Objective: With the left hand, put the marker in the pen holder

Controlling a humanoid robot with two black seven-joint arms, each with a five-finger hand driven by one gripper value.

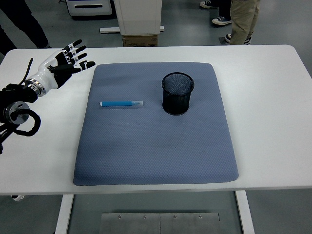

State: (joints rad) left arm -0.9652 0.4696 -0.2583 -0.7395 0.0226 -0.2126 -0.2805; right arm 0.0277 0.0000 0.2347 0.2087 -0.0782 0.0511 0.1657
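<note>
Head view shows the left robot hand [62,66] spread wide, empty, near the worktop's [273,97] far-left corner. Marker [122,103] lies mid-mat [156,146], probably flat. Reach down, pinch its middle gently.

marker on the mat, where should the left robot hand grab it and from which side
Probably around the middle of the blue marker, coming down from above. It lies flat on the grey mat, its length running left to right, so its top, long sides and ends are free. The left robot hand is open, up and to its left; the pen holder stands just past its right end.
</note>
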